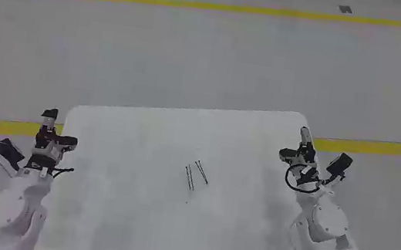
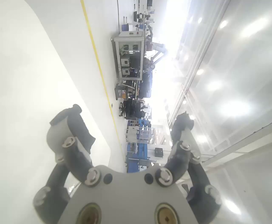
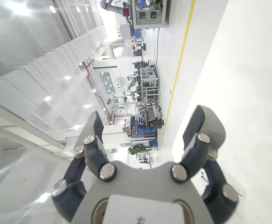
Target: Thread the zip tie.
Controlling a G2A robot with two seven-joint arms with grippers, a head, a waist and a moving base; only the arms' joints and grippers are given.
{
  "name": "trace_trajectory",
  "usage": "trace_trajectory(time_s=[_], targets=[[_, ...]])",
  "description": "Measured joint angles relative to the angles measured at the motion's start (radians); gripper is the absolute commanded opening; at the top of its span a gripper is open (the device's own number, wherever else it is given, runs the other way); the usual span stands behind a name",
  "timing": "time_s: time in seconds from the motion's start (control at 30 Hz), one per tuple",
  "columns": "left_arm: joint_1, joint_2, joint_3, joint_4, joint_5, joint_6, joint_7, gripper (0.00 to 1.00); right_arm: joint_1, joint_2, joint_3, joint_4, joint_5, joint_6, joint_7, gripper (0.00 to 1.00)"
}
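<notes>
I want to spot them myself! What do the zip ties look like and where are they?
Find the big white table. Near its middle lie the zip ties, a few straight strips close together. They stand out as thin dark lines, like pencil strokes, on the pale top.

Nothing readable here, honestly. There's a white sticker (image 3: 144, 209) on the wrist just behind the right gripper (image 3: 147, 116) with a dark mark on it, but it's cut off and I can't make it out. Panels on the grey cabinet (image 3: 148, 14) far beyond that gripper are too small to read.
</notes>
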Motion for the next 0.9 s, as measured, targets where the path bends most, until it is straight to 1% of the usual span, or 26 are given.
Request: trace_trajectory(time_s=[0.07, 0.13, 0.17, 0.23, 0.37, 0.43, 0.53, 0.57, 0.6, 0.67, 0.7, 0.83, 0.9], targets=[[-0.001, 0.0, 0.002, -0.003, 0.003, 0.003, -0.003, 1.0, 0.0, 0.0, 0.001, 0.001, -0.001, -0.001, 0.0, 1.0], [-0.008, 0.002, 0.01, -0.021, 0.026, 0.025, -0.034, 1.0, 0.001, -0.001, 0.004, 0.006, -0.006, -0.012, 0.006, 1.0], [-0.011, 0.004, 0.014, -0.034, 0.045, 0.042, -0.064, 1.0, -0.002, -0.001, 0.009, 0.011, -0.012, -0.028, 0.019, 1.0], [-0.009, 0.006, 0.021, -0.053, 0.07, 0.064, -0.106, 1.0, -0.008, 0.0, 0.018, 0.02, -0.022, -0.055, 0.051, 1.0], [0.004, 0.014, 0.046, -0.093, 0.164, 0.105, -0.21, 1.0, -0.034, 0.004, 0.055, 0.041, -0.042, -0.114, 0.142, 1.0], [0.01, 0.018, 0.059, -0.106, 0.217, 0.119, -0.256, 1.0, -0.05, 0.006, 0.073, 0.049, -0.042, -0.135, 0.18, 1.0], [0.02, 0.026, 0.072, -0.121, 0.321, 0.124, -0.355, 1.0, -0.077, 0.01, 0.105, 0.062, -0.039, -0.17, 0.26, 1.0], [0.02, 0.026, 0.073, -0.121, 0.336, 0.124, -0.367, 1.0, -0.085, 0.012, 0.116, 0.066, -0.044, -0.19, 0.295, 1.0], [0.02, 0.026, 0.072, -0.12, 0.328, 0.123, -0.358, 1.0, -0.087, 0.013, 0.12, 0.067, -0.046, -0.196, 0.306, 1.0], [0.02, 0.026, 0.072, -0.12, 0.305, 0.123, -0.334, 1.0, -0.087, 0.013, 0.12, 0.068, -0.047, -0.196, 0.306, 1.0], [0.02, 0.026, 0.072, -0.12, 0.303, 0.123, -0.332, 1.0, -0.087, 0.013, 0.119, 0.067, -0.047, -0.195, 0.304, 1.0], [0.02, 0.026, 0.072, -0.12, 0.305, 0.123, -0.333, 1.0, -0.087, 0.012, 0.119, 0.067, -0.047, -0.194, 0.303, 1.0], [0.013, 0.028, 0.088, -0.134, 0.322, 0.115, -0.347, 1.0, -0.087, 0.012, 0.119, 0.067, -0.047, -0.194, 0.303, 1.0]])
